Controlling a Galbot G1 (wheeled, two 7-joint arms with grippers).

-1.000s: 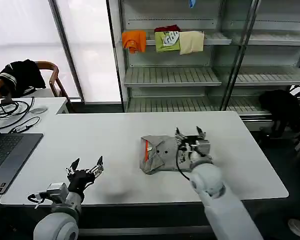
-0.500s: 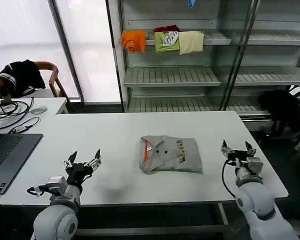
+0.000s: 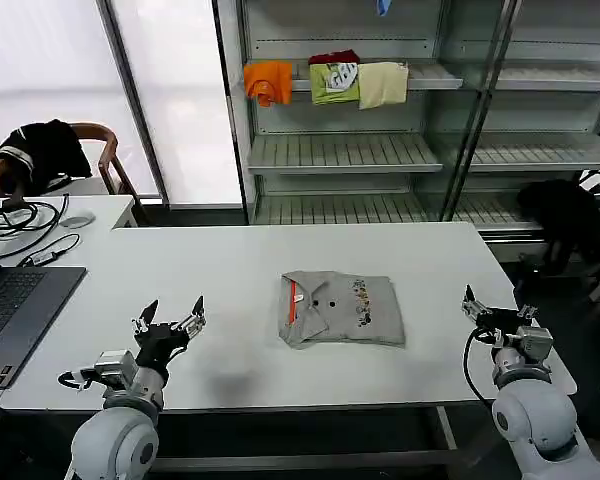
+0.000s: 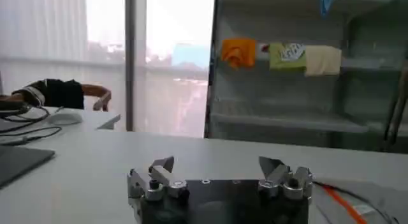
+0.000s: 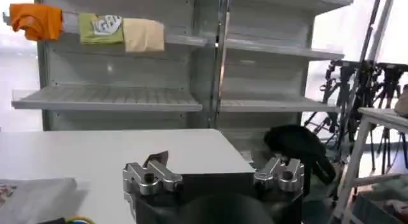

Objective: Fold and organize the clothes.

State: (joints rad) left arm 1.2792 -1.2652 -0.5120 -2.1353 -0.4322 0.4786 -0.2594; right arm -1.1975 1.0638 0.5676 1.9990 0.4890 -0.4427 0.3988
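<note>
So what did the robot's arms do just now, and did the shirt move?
The right end effector moved away from above the grey shirt and drew back to the table's right front edge, open. The shirt's right side still lies flat and folded on the white table. The left end effector stayed open near the left front, barely shifting.

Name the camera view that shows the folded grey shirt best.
The head view: the whole folded grey shirt lies mid-table, print and collar strip visible. The left wrist view catches just its collar edge; the right wrist view, one corner.
</note>
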